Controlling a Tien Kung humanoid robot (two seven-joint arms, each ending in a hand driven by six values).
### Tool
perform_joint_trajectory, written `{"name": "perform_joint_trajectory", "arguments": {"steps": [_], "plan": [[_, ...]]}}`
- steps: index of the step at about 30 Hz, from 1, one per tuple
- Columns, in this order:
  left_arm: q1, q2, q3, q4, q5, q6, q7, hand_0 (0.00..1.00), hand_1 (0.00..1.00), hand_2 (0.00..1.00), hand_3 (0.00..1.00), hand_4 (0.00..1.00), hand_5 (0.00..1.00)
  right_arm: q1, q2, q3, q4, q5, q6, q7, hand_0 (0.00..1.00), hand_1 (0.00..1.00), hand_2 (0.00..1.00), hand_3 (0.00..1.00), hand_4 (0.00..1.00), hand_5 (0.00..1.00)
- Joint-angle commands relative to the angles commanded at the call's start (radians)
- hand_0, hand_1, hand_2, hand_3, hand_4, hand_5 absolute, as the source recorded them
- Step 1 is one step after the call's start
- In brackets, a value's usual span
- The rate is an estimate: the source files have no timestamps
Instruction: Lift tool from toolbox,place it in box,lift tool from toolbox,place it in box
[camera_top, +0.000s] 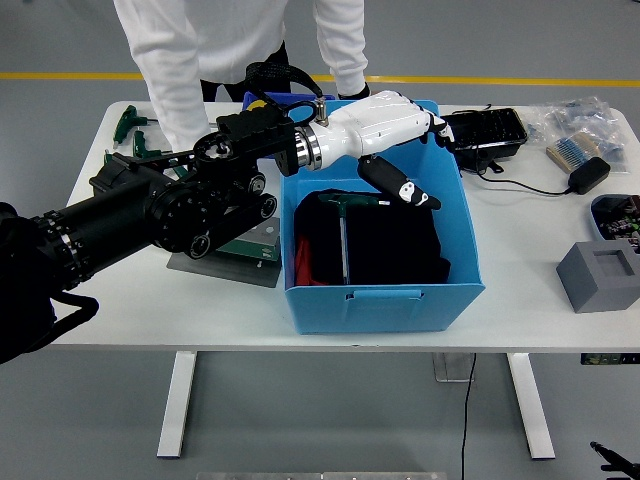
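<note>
My left hand (420, 160) is white and hovers over the far rim of the blue box (385, 297), open, with the thumb (400, 187) hanging down and nothing in it. A T-handle tool with a green grip (344, 225) lies on the black cloth inside the box, its shaft pointing toward me. More green-handled tools (140, 150) lie at the table's far left. A small dark blue bin (262, 101) with something yellow in it is mostly hidden behind my arm.
A person in white stands at the far side, one hand (356, 91) just behind the box. A grey plate (235, 262) lies left of the box. On the right are a black tray (486, 131), a brush (567, 152), a black adapter (590, 174) and a grey block (601, 275).
</note>
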Motion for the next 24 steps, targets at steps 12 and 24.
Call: {"name": "perform_joint_trajectory", "arguments": {"steps": [12,24], "plan": [[0.157,0.096,-0.305,-0.137,0.186,-0.045,0.088,0.641,0.633,0.705,0.702,0.983,0.700,-0.017,0.005,-0.007,-0.004,0.028,-0.004,0.007,0.619,0.594,0.669,0.569,0.827,0.685],[0.439,0.208,-0.677,-0.340,0.279,-0.052,0.315,0.555,0.545,0.623,0.687,0.974,0.704,-0.026,0.010,-0.012,-0.007,0.040,-0.004,0.010,0.620,0.593,0.669,0.570,0.827,0.684]]}}
